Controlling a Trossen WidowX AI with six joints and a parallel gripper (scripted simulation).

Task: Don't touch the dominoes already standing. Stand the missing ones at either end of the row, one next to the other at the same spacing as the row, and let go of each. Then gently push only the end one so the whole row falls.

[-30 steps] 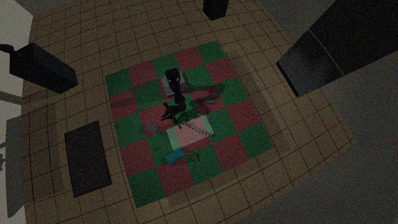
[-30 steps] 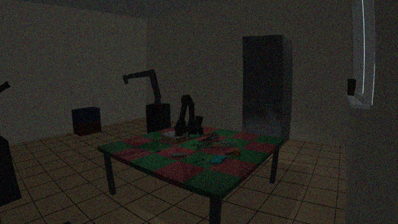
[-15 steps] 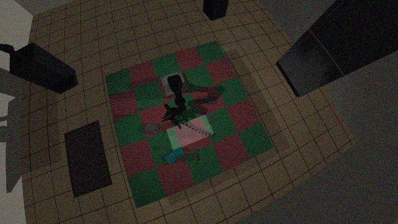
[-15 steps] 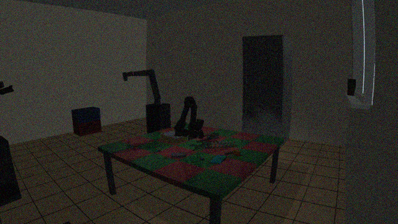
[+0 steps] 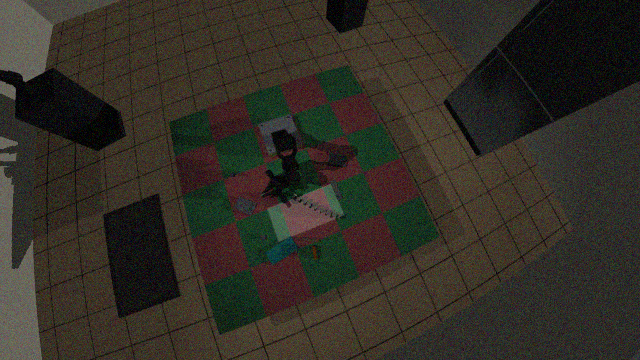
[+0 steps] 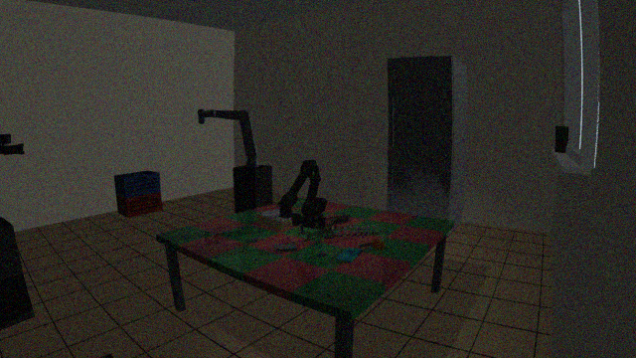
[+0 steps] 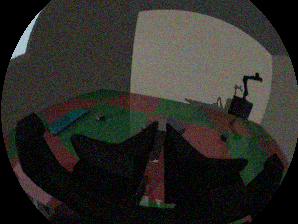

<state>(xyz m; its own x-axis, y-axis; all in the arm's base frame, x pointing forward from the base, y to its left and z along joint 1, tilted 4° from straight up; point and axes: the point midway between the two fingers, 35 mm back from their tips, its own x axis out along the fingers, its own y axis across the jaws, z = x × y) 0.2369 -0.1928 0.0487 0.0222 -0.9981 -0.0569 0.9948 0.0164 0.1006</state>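
The row of small dark dominoes (image 5: 318,206) (image 6: 355,233) runs diagonally over a pale see-through patch. In the exterior view the pieces look upright and spaced apart, still standing in their row; the picture is too dark to be sure of each one. My gripper (image 5: 264,194) (image 6: 304,236) (image 7: 161,126) is just above the table, beside the row's arm-side end, tilted almost level and pointing away from the row. It is shut on a thin grey piece that looks like a domino, seen edge-on between the fingertips in the wrist view. The arm's hand partly hides the row's near end.
A flat grey object (image 5: 245,205) (image 6: 285,247) lies ahead of the fingertips. A teal block (image 5: 281,250) (image 6: 349,255) (image 7: 69,121) and an orange object (image 5: 315,251) lie beyond the pale patch (image 5: 280,225). Another grey object (image 5: 338,159) lies on the arm's other side.
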